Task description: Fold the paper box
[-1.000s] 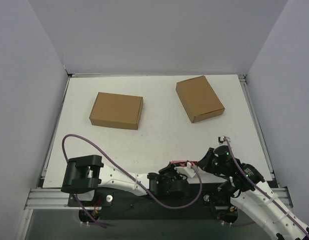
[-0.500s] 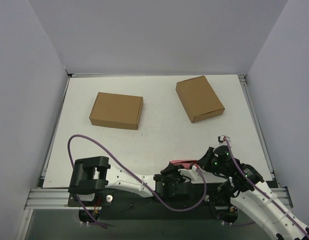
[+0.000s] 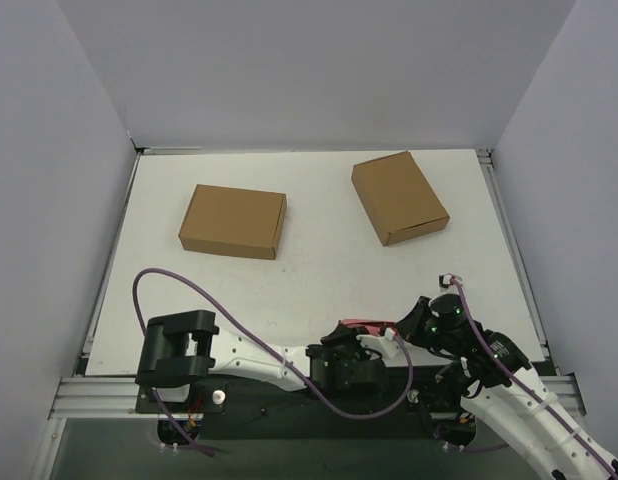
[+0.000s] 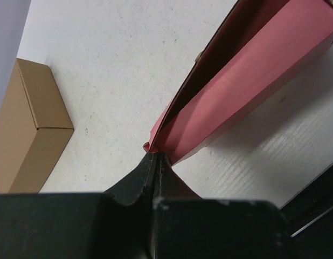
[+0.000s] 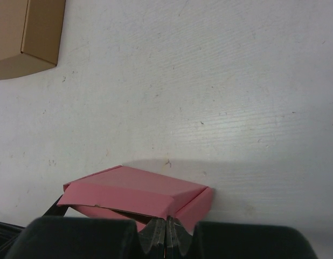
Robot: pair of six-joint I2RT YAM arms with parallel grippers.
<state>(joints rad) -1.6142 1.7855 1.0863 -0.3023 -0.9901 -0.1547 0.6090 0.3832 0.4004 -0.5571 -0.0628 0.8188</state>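
**Paper box pinched by both grippers at the table's near edge**

Wrist views: the left gripper [image 4: 155, 157] has its fingers pressed together on the lower corner of the paper box [image 4: 247, 81], whose open pink interior runs up and away. The right gripper [image 5: 166, 222] is closed on the thin near wall of the paper box [image 5: 135, 193], which shows its partly open, slightly tilted top.

Top view: only a pink sliver of the paper box [image 3: 361, 324] appears between the left gripper [image 3: 357, 340] and the right gripper [image 3: 396, 333]. Both arms lie low, their wrists converging from either side. Farther back on the table [image 3: 319, 275] rest the left brown box [image 3: 233, 221] and the right brown box [image 3: 399, 197], well apart.
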